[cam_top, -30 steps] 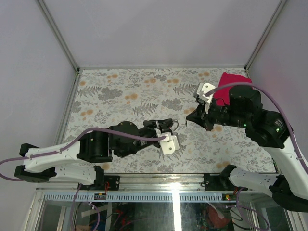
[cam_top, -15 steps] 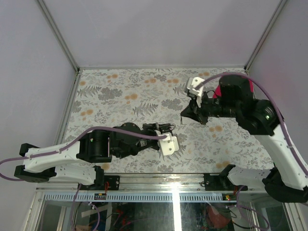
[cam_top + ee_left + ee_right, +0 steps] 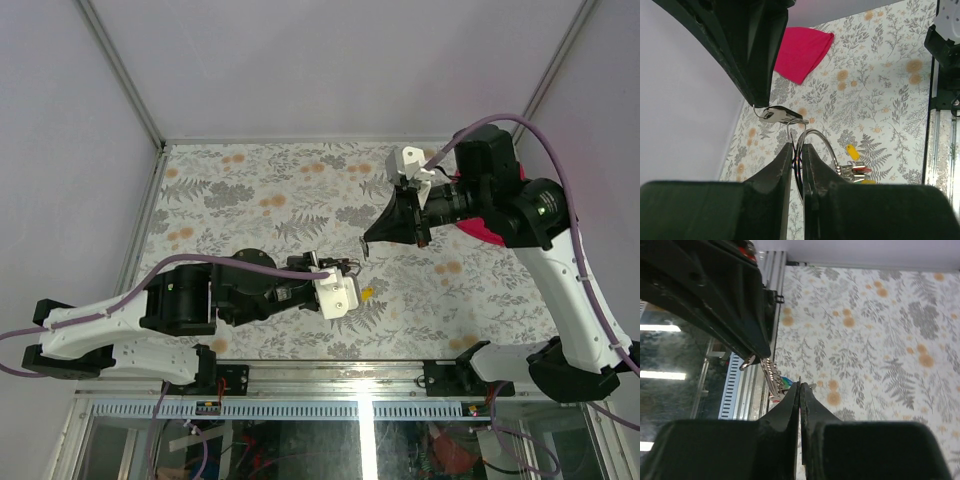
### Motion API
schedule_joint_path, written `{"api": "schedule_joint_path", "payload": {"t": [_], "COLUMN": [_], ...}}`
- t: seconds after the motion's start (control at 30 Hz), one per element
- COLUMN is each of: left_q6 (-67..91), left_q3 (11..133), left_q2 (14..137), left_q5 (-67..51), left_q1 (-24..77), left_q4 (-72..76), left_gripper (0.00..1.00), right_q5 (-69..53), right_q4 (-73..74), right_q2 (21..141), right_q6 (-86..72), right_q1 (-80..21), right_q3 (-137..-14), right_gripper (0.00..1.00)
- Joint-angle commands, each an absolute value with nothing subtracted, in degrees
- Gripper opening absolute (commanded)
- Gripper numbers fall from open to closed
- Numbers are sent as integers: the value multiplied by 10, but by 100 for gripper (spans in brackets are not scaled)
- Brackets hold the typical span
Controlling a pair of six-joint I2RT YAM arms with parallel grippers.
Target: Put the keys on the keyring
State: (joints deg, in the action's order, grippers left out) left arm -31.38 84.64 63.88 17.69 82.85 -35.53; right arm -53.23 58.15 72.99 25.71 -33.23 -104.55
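My left gripper (image 3: 347,268) (image 3: 797,147) is shut on the thin silver keyring (image 3: 816,137), held edge-on above the table. Several keys (image 3: 856,171) with red and yellow heads hang bunched on the ring's lower right. My right gripper (image 3: 366,245) (image 3: 800,385) is shut on a small silver key (image 3: 777,114), its head colour hidden. That key's tip sits right at the top of the ring. A loose yellow-headed key (image 3: 367,293) (image 3: 852,151) lies on the table beneath. In the right wrist view the ring's hanging keys (image 3: 771,377) show beside my jaws.
A red cloth (image 3: 802,50) (image 3: 484,232) lies at the back right, partly under the right arm. The floral table surface (image 3: 250,200) ends in a metal rail (image 3: 330,372) at the near edge. Grey walls stand on three sides.
The right gripper has swung left and toward the left gripper, bringing its key up to the ring. The left gripper has shifted slightly left. The yellow key on the table has come into view.
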Motion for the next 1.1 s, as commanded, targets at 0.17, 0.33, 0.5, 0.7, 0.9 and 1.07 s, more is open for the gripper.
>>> {"api": "schedule_joint_path", "payload": {"t": [0.17,0.33,0.5,0.7,0.9,1.07], "left_q6": [-299,-301,-303,-303,-305,-307], "left_q3": [881,889,891,891,896,900], "left_q2": [624,630,635,639,647,652], "left_q5": [155,145,142,138,134,134], "left_q1": [830,830,831,831,830,829], "left_q4": [-347,-351,-354,-355,-356,-355], "left_gripper": [0,0,0,0,0,0], "right_q5": [-707,-734,-753,-774,-786,-792], "right_q4": [636,658,669,663,657,655], "right_q2": [796,811,805,793,782,774], "right_q6": [358,376,387,383,378,378], "right_q1": [-316,-317,-316,-316,-316,-316], "right_q3": [-1105,-1115,-1109,-1095,-1083,-1069], "right_gripper": [0,0,0,0,0,0]}}
